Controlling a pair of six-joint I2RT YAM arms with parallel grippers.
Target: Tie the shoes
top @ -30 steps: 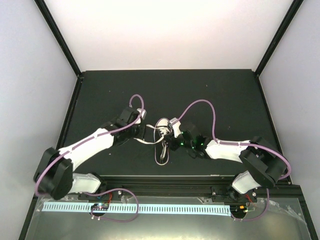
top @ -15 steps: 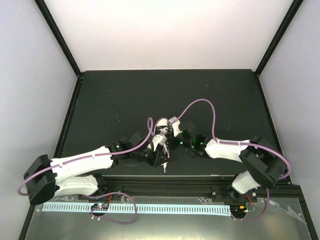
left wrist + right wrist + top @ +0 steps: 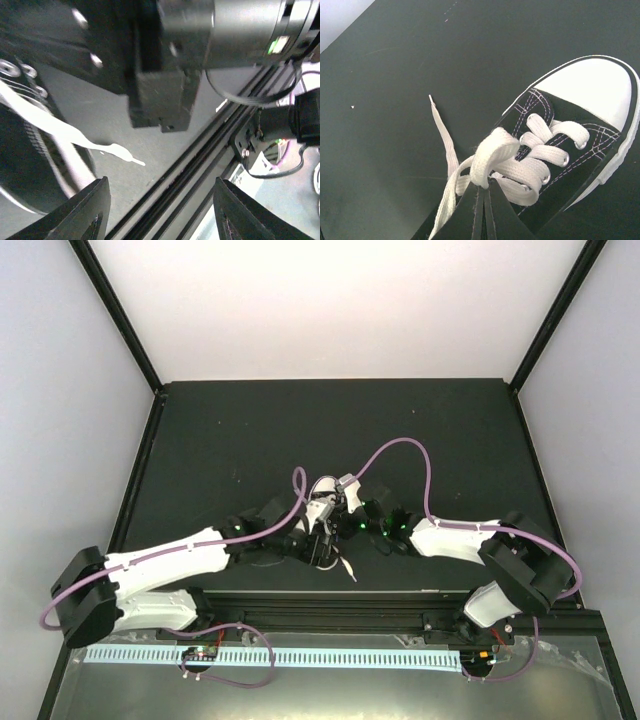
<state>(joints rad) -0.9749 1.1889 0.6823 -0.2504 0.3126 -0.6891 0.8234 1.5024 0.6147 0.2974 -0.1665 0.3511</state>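
The shoe point(image 3: 326, 492) is a small black sneaker with a white toe cap point(image 3: 592, 87), standing mid-table between the two arms. My right gripper point(image 3: 484, 186) is shut on a loop of white lace point(image 3: 492, 150) above the tongue. A free lace end point(image 3: 442, 137) trails off to the left in that view. My left gripper point(image 3: 320, 543) sits just near of the shoe, open. Its fingers point(image 3: 90, 210) stand wide apart with nothing between them. In the left wrist view another lace end point(image 3: 114, 148) lies on the mat beside the shoe's side point(image 3: 27, 170).
The black mat's near edge and the metal rail point(image 3: 200, 165) run right under the left gripper. The right arm's wrist point(image 3: 235, 30) hangs close above it. A purple cable point(image 3: 400, 450) arcs over the mat behind the right arm.
My left gripper swung from the shoe's left side to its near side, then opened and let go of the lace, whose end now lies near the front edge. The right gripper stayed put.
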